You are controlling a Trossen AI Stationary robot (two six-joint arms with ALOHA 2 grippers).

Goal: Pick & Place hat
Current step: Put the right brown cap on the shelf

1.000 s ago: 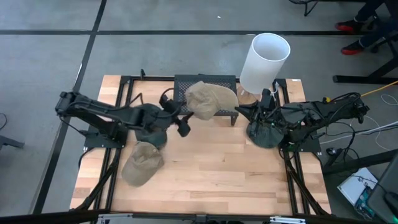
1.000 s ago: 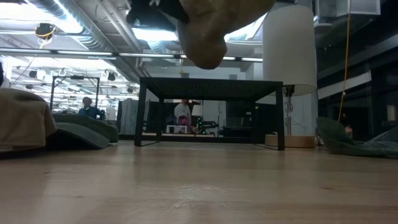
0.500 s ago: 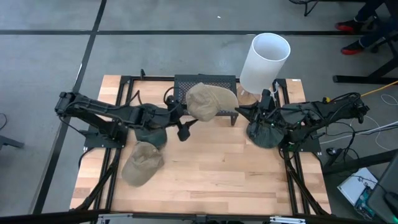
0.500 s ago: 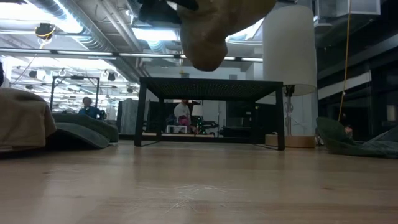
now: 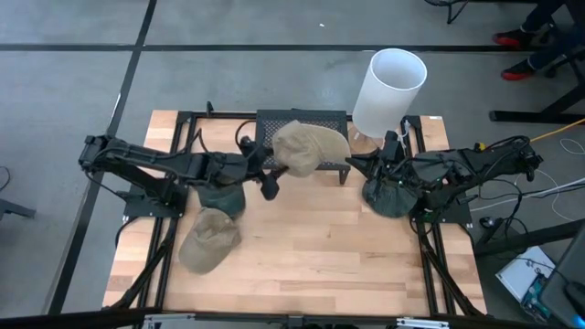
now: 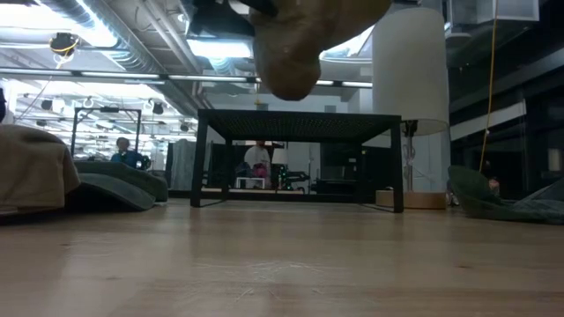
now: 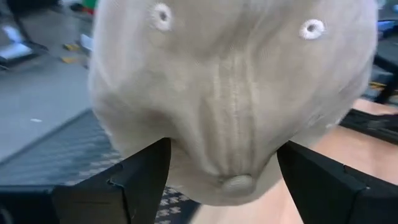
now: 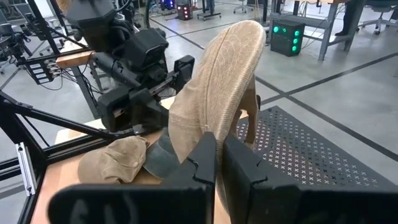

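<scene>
- Tan cotton, soft and domed: the hat shows stitched panel seams, two eyelets and a fabric button on its crown in the left wrist view.
- It's up off the pale wood-plank tabletop, hanging over the front edge of the black perforated metal rack.
- Left tool sits spread wide, one dark finger on either side of the crown; whether the fingers touch the cloth I cannot tell.
- Right tool is pressed together, raised by the rack's right end, well above a dark green crumpled hat.
- Second tan hat lies slumped on the tabletop, front left, well apart from the lifted one.
- White smooth cylinder stands upright beside the rack.
</scene>
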